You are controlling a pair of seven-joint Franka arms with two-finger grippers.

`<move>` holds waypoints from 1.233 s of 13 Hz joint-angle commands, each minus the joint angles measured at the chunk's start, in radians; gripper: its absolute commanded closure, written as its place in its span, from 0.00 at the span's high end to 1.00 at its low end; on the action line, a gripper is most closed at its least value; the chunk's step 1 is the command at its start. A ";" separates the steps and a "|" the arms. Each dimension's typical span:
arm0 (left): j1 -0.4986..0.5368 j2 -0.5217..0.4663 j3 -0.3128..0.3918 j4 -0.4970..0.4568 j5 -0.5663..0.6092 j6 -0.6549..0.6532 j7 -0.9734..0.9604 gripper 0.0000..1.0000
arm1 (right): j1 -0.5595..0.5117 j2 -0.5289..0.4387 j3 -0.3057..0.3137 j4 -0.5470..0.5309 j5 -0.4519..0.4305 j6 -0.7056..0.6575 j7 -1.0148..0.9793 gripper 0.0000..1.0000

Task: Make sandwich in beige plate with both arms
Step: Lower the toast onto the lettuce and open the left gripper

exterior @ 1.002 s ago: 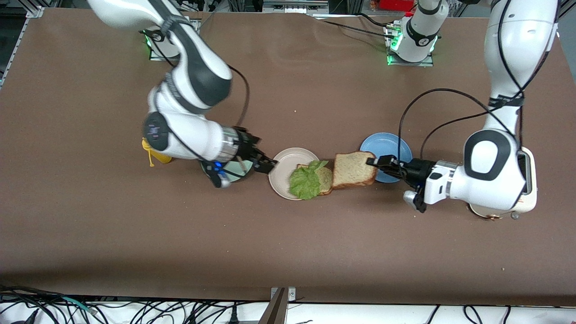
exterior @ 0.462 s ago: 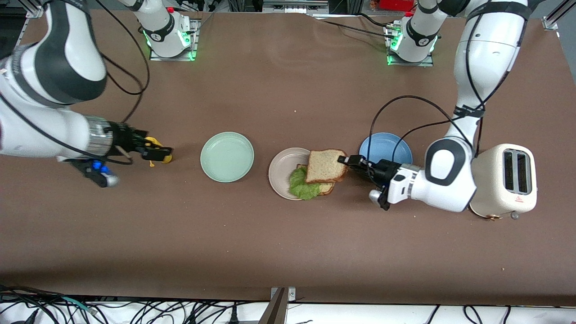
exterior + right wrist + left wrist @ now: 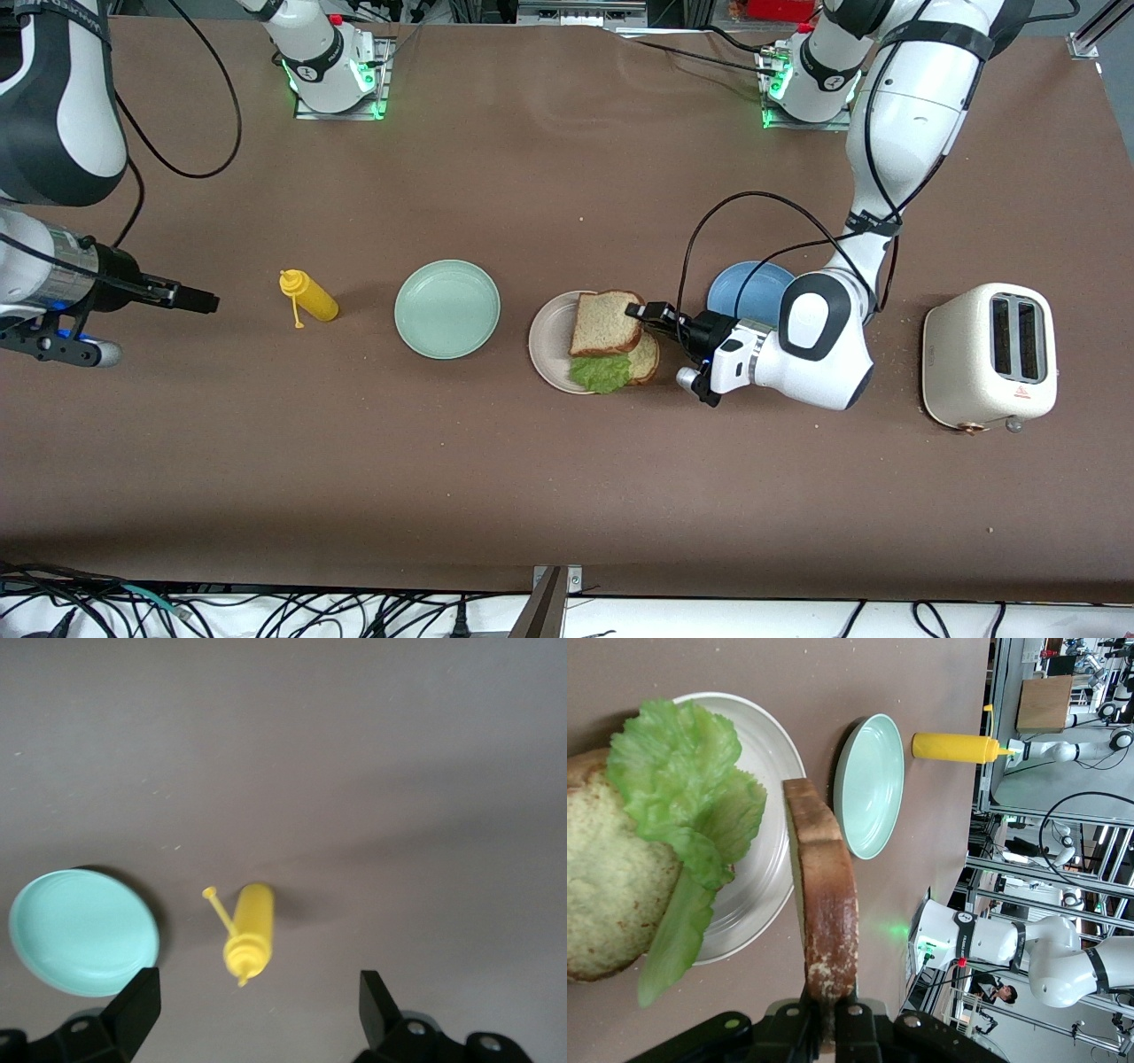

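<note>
Front view, nearest first: lettuce [image 3: 601, 372] and lower bread slice [image 3: 645, 356] lying on the beige plate [image 3: 549, 330], at its edge toward the left arm's end. Just above — top slice [image 3: 606, 321] pinched by its crust in the left gripper [image 3: 645, 312], jaws clamped tight, hovering over the plate. Step in hand, likely: capping the sandwich. Next: shifting over the lettuce, lowering flat, then releasing. Farther along — green plate [image 3: 447, 308], yellow bottle [image 3: 308, 297]; right gripper [image 3: 205, 302] waiting wide open, holding nothing.

table [image 3: 567, 496] – brown | on it – beige plate [image 3: 547, 341], mint plate [image 3: 447, 309], blue plate [image 3: 753, 288], mustard bottle [image 3: 308, 297], toaster [image 3: 989, 355]
</note>
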 commanded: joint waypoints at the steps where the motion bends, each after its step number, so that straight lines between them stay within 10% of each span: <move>1: -0.012 0.035 0.012 0.016 -0.036 -0.006 0.019 0.00 | -0.017 -0.127 0.041 -0.146 -0.051 0.102 -0.019 0.99; 4: -0.015 0.058 0.012 0.019 -0.036 -0.003 0.019 0.00 | -0.025 -0.144 0.039 -0.097 -0.071 0.098 -0.053 0.99; 7: -0.027 0.071 0.012 0.019 -0.049 0.072 0.074 1.00 | -0.025 -0.187 0.019 -0.096 -0.051 0.090 -0.056 1.00; 16: 0.063 0.054 0.021 0.021 -0.033 0.064 0.096 1.00 | -0.016 -0.208 0.013 -0.100 -0.057 0.055 -0.053 1.00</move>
